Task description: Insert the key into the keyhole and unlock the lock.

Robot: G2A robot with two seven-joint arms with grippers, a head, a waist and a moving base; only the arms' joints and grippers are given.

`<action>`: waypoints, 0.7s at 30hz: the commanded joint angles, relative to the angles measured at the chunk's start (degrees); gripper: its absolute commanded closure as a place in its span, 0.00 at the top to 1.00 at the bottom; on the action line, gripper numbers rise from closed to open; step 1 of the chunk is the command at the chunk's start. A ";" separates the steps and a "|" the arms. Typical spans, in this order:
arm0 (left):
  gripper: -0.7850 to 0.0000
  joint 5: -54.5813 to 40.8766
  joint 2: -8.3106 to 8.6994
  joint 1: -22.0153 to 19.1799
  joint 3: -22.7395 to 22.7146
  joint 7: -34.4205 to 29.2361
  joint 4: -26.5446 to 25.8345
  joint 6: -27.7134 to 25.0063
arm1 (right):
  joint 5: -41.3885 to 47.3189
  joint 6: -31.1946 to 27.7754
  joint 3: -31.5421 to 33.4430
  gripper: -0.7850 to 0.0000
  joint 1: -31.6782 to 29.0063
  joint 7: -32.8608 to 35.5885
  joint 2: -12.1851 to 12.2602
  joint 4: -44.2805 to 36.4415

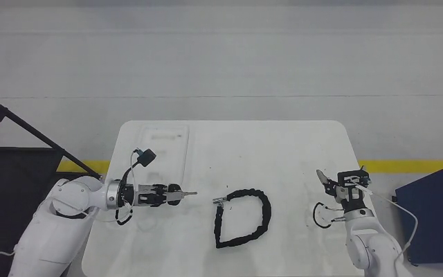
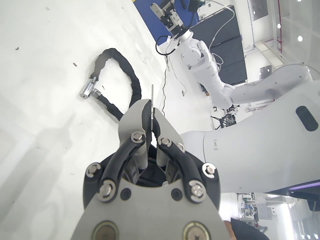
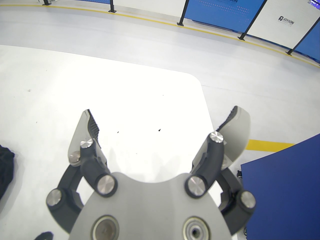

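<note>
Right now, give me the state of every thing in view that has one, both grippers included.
left gripper: shut on the key, held above the table, short of the lock.
key: clamped, blade sticking out past the gripper, not yet inserted.
lock: lying on the table, chain loop joined at it, nothing in it.
right gripper: open, empty, near the table's corner.

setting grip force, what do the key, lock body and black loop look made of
Key: thin bare metal, dull grey, seen edge-on. Lock body: polished metal, probably chromed, judging by bright glints. Black loop: wrinkled matte fabric sleeve; its core, chain or cable, is hidden.
</note>
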 commanded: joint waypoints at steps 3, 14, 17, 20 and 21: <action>0.00 -3.55 2.52 3.03 -1.47 0.92 -1.89 -0.92 | 0.00 0.00 0.00 1.00 0.00 0.00 0.00 0.00; 0.47 -7.50 5.80 5.91 -2.17 1.15 -4.22 -1.16 | 0.00 0.00 0.00 1.00 0.00 0.00 0.00 0.00; 0.00 -7.50 5.80 5.91 -2.17 1.15 -4.22 -1.16 | 0.00 0.00 0.00 1.00 0.00 0.00 0.00 0.00; 0.00 -7.50 5.80 5.91 -2.17 1.15 -4.22 -1.16 | 2.13 0.19 0.86 1.00 1.98 1.22 -0.10 -0.05; 0.00 -7.50 5.80 5.91 -2.17 1.15 -4.22 -1.16 | 1.60 -0.11 1.03 1.00 2.72 1.53 -0.06 -0.21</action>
